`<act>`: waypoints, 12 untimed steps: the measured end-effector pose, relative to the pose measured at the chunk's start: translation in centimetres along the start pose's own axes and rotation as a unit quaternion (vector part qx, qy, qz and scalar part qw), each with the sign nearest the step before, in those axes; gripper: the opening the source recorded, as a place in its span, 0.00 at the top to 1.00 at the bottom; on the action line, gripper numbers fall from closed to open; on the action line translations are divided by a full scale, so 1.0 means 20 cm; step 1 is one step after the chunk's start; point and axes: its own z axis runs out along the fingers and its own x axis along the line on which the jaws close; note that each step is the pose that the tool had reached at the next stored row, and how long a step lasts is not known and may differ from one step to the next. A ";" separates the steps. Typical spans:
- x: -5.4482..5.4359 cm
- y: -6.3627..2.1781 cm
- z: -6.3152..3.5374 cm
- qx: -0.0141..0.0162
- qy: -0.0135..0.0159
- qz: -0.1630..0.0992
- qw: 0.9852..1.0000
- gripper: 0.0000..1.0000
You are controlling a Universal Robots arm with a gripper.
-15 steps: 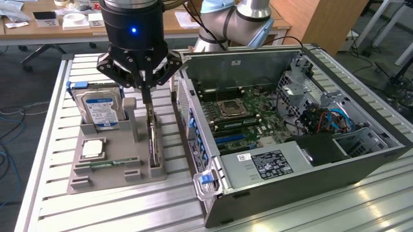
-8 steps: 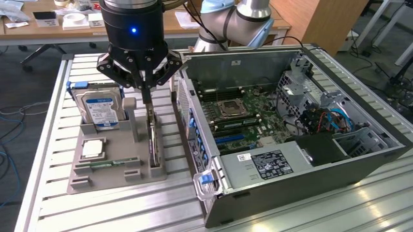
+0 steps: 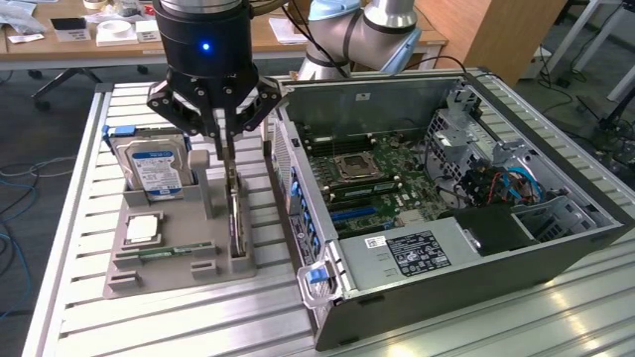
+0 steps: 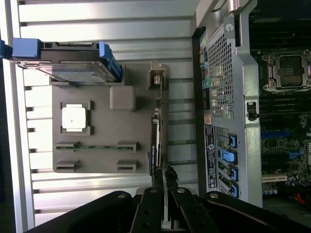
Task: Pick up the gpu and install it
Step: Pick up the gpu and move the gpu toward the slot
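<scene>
Currently the gripper [image 3: 227, 158] sits low over the grey holder tray [image 3: 169, 281], with its jaws drawn together, empty, near the upper edge of the gpu [image 3: 236, 223]. The card stands on edge in the tray's long slot, on the side nearest the open computer case [image 3: 328, 327], and looks seated there rather than lifted.

Handling, as we judge it:
- The card should be stiff and moderately heavy for its thickness.
- The shroud is probably smooth, so a narrow pinch could let it pivot or slip.
- The board and connector edge are fragile, so we keep the hold on the shroud's top edge and off the lower contact edge.

The hard drive [image 3: 154, 172] and memory stick [image 3: 159, 253] rest in their own bays.
</scene>
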 end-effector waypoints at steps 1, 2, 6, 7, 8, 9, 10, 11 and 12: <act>0.00 0.000 0.000 0.000 0.000 0.000 1.000 0.83; 0.00 0.000 0.000 0.000 0.000 0.000 1.000 0.76; 0.00 0.000 0.000 0.000 0.000 0.000 1.000 0.59; 0.00 0.000 0.000 0.000 0.000 0.000 1.000 0.59; 0.00 0.000 0.000 0.000 0.000 0.000 1.000 0.59; 0.00 0.000 0.000 0.000 0.000 0.000 1.000 0.53; 0.00 0.000 0.000 0.000 0.000 0.000 1.000 0.53; 0.00 0.000 0.000 0.000 0.000 0.000 1.000 0.53; 0.00 0.000 0.002 0.000 0.000 0.000 1.000 0.53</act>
